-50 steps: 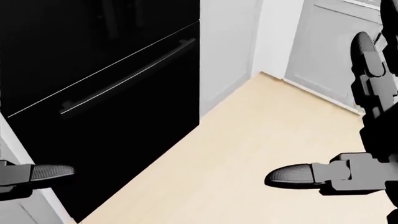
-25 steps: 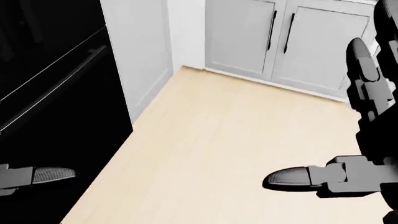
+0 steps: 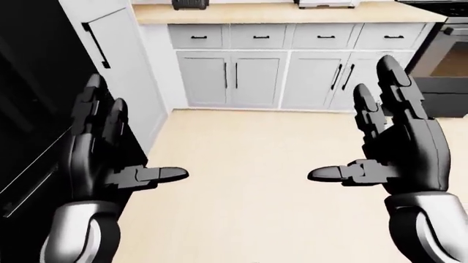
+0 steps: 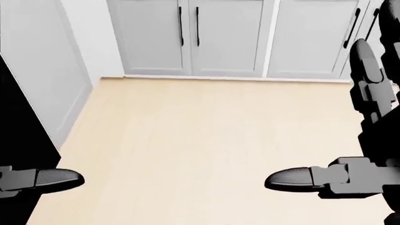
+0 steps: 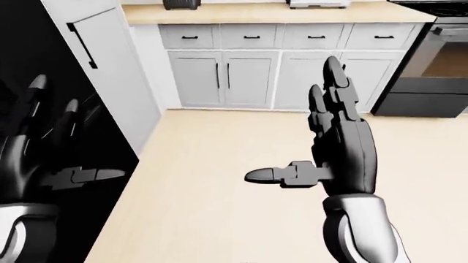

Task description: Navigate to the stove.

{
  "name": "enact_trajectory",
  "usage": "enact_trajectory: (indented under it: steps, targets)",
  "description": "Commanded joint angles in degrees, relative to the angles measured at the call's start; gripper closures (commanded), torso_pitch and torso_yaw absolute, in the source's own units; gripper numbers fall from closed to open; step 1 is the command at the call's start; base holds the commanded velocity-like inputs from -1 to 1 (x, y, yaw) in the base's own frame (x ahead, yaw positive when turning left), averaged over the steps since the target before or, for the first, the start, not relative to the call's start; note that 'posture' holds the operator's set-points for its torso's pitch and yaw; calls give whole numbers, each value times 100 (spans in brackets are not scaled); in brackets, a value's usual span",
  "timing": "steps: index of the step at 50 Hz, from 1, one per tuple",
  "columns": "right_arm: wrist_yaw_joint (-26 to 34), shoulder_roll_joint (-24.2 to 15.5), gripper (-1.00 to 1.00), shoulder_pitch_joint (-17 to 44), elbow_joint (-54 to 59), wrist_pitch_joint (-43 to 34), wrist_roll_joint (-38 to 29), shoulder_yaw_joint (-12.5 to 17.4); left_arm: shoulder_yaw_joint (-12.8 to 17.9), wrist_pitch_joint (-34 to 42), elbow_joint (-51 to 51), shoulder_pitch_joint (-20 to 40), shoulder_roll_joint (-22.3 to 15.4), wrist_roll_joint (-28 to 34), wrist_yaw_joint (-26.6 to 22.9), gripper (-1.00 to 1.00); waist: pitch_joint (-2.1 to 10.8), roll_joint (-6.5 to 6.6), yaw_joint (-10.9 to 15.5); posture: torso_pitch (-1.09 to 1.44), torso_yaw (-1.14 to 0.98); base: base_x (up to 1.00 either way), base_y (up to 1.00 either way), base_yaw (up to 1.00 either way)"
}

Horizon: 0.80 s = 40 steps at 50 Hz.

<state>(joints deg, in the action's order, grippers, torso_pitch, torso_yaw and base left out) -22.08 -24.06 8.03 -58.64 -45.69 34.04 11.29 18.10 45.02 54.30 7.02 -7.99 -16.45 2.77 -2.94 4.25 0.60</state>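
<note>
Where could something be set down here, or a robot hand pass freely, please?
The wooden floor is bare from the black appliance on the left to the stove at the right edge, up to the grey cabinets. The countertop is partly taken: a dark item and a white one stand along its top edge.

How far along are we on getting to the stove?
Done: the view has swung off the black appliance at left and now faces the grey cabinets. In hand: the stove shows at the right edge of the right-eye view, across open wood floor. Left hand and right hand are open and hold nothing. Left: turn right and walk up to the stove.
</note>
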Motion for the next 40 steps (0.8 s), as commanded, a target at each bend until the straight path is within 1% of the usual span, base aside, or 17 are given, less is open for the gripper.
enact_trajectory:
  steps: [1,3,8,10,11,12,13,17,25,28,29,31,33,34,37,39,40]
  targets:
    - [-17,-92,-100,122,-136,162,-50,159,-17,-157,207,150,-40,-23,-10,-100,104,0,-49,0,0,0,0,-58]
    - [-38,-110,-100,132,-136,162,-14,173,-4,-116,237,164,-46,-43,1,-100,165,-91,-62,0,0,0,0,-57]
    - [-48,-137,-100,116,-136,179,-19,163,16,-150,195,162,-44,-58,14,-100,126,-441,-20,0,0,0,0,-57]
    - [-63,-138,-100,128,-136,152,-39,183,-34,-213,163,133,-41,-10,3,-100,153,-665,-18,0,0,0,0,-57]
    - [-83,-95,-100,157,-136,76,-67,220,-22,-185,189,133,-37,-22,4,-100,219,-877,-7,0,0,0,0,-38]
    - [-73,-63,-100,160,-136,27,-96,235,-18,-170,203,132,-36,-24,5,-100,128,-770,43,0,0,0,0,0]
    - [-53,-15,-100,160,-136,-19,-152,225,-29,-190,197,117,-33,-10,-6,-100,70,-718,44,0,0,0,0,0]
    - [25,153,-100,222,-136,-212,-310,250,-38,-150,215,139,-32,-3,-9,-100,96,-459,32,0,0,0,0,0]
    - [303,383,-100,264,-136,-353,-603,188,-43,-155,173,179,-39,9,-16,-100,163,-519,-12,0,0,0,0,0]
    - [270,298,-100,279,-136,-368,-548,199,-48,-113,219,176,-37,-1,2,-100,182,-529,-14,0,0,0,0,0]
    - [242,270,-100,285,-136,-380,-504,208,-46,-102,222,186,-39,-2,9,-100,272,-511,-20,0,0,0,-14,0]
    - [254,261,-100,272,-136,-385,-539,187,-41,-84,228,199,-43,-10,22,-100,181,-403,-33,0,0,0,-24,0]
    - [292,289,-100,252,-136,-372,-576,188,-54,-122,202,188,-37,5,16,-100,215,-267,-36,0,0,0,-25,0]
    - [327,321,-100,241,-136,-377,-628,180,-51,-158,167,185,-36,12,7,-100,243,-254,-36,0,0,0,-25,0]
    - [392,367,-100,252,-136,-393,-738,173,-24,-124,192,196,-43,-13,18,-100,228,-352,-7,0,0,0,-25,0]
    - [418,395,-100,240,-136,-394,-781,144,-27,-158,165,182,-43,-8,16,-100,174,-475,16,0,0,0,-25,0]
    - [454,418,-100,238,-136,-398,-831,137,-40,-178,145,178,-41,1,14,-100,179,-587,20,0,0,0,-24,0]
